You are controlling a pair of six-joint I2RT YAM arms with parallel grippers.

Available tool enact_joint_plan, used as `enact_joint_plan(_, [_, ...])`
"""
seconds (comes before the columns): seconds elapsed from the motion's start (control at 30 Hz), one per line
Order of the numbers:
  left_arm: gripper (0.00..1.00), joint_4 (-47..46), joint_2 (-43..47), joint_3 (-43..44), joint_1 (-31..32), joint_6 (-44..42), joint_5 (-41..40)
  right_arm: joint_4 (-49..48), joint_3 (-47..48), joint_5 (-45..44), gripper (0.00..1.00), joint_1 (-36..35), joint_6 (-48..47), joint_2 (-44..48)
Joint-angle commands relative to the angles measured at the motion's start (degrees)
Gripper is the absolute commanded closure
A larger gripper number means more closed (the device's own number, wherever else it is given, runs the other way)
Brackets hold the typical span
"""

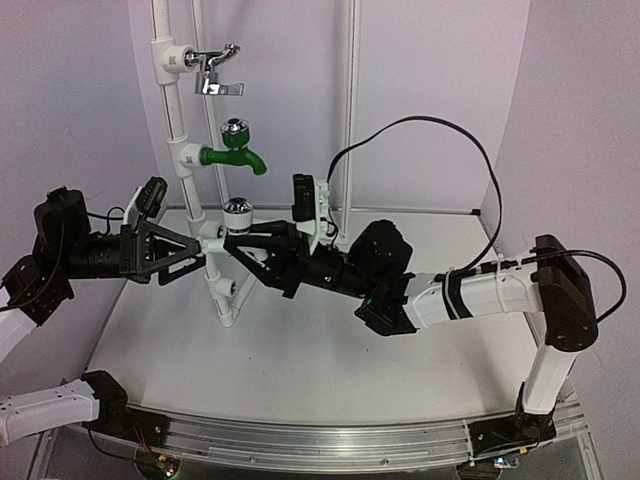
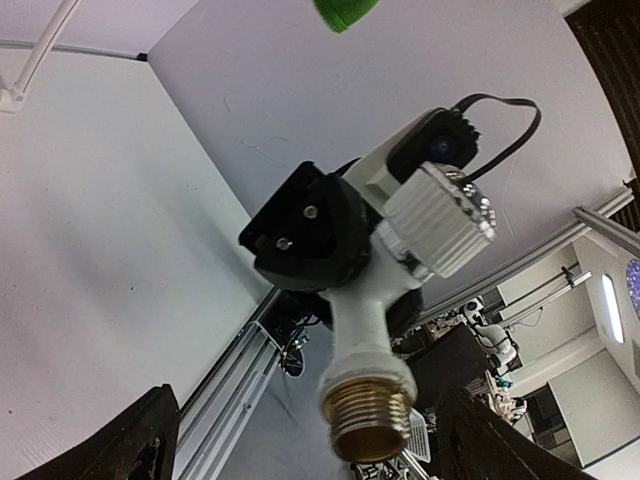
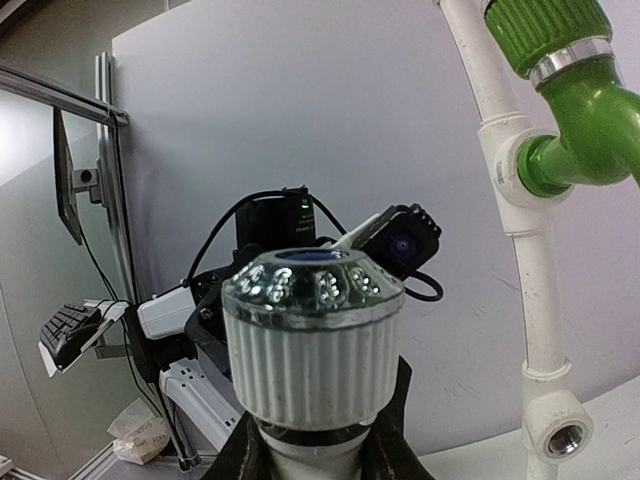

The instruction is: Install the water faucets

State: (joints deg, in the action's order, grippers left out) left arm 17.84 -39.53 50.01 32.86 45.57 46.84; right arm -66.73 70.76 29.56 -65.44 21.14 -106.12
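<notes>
A white water faucet (image 1: 237, 212) with a ribbed chrome-topped knob is held in my right gripper (image 1: 232, 243), which is shut on its body below the knob. In the right wrist view the knob (image 3: 312, 340) fills the centre above my gripper (image 3: 315, 455). In the left wrist view the faucet (image 2: 375, 300) points its brass threaded end (image 2: 368, 420) at the camera. My left gripper (image 1: 196, 246) faces it from the left, open (image 2: 305, 455), with a dark finger (image 2: 130, 445) on each side of the thread, not touching it.
A white upright pipe (image 1: 183, 160) stands just behind the grippers. It carries an all-chrome lever tap (image 1: 215, 72) at the top and a green tap (image 1: 235, 150) below. An empty threaded tee socket (image 3: 558, 435) sits lower on the pipe (image 1: 228, 290). White walls stand behind.
</notes>
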Motion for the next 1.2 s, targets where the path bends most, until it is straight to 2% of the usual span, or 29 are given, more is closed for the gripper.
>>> enact_joint_plan(0.0, [0.16, -8.24, 0.06, -0.31, 0.35, 1.1, 4.86, -2.88, 3.25, -1.78, 1.0, -0.39, 1.01, -1.51])
enact_joint_plan(0.07, [0.28, -8.66, -0.35, -0.27, 0.36, 1.05, 4.2, -2.7, 4.25, -1.12, 1.0, -0.4, 1.6, -2.34])
enact_joint_plan(0.13, [0.35, -9.26, -1.12, -0.18, 0.36, 1.16, 4.34, -2.7, 4.88, -0.74, 1.0, -0.44, 1.99, -3.08])
enact_joint_plan(0.33, [0.8, -9.49, -1.85, 0.35, 0.38, 0.81, 4.01, -0.99, 5.41, -1.82, 1.0, -0.48, 2.94, -3.18])
enact_joint_plan(0.37, [0.86, -9.48, -1.76, 0.36, 0.41, 0.63, 3.81, 0.17, 5.07, -1.97, 0.97, -0.41, 2.93, -2.62])
enact_joint_plan(0.43, [0.98, -9.4, -1.62, 0.4, 0.36, 0.17, 2.99, 2.61, 3.61, -1.24, 0.79, -0.39, 2.26, -1.15])
enact_joint_plan(0.53, [1.0, -8.46, -2.31, 1.22, 0.33, -1.05, 2.67, 12.28, 1.74, 3.32, 0.52, -0.32, -2.33, 2.14])
enact_joint_plan(0.63, [1.0, -6.84, -3.37, 2.13, 0.36, -2.33, 3.63, 24.82, 2.84, 6.62, 0.41, -0.22, -8.8, 4.74])
enact_joint_plan(0.7, [1.0, -6.64, -3.69, 2.25, 0.36, -2.7, 4.15, 30.87, 4.49, 8.1, 0.4, -0.1, -12.69, 5.69])
enact_joint_plan(0.93, [1.0, -4.09, -4.0, 3.29, 0.36, -4.11, 5.05, 38.96, 7.16, 8.76, 0.38, 0.71, -20.45, 7.31])
enact_joint_plan(1.17, [1.0, -3.69, -3.98, 2.74, 0.36, -4.46, 6.06, 39.45, 10.34, 9.99, 0.42, 1.61, -20.66, 5.94])
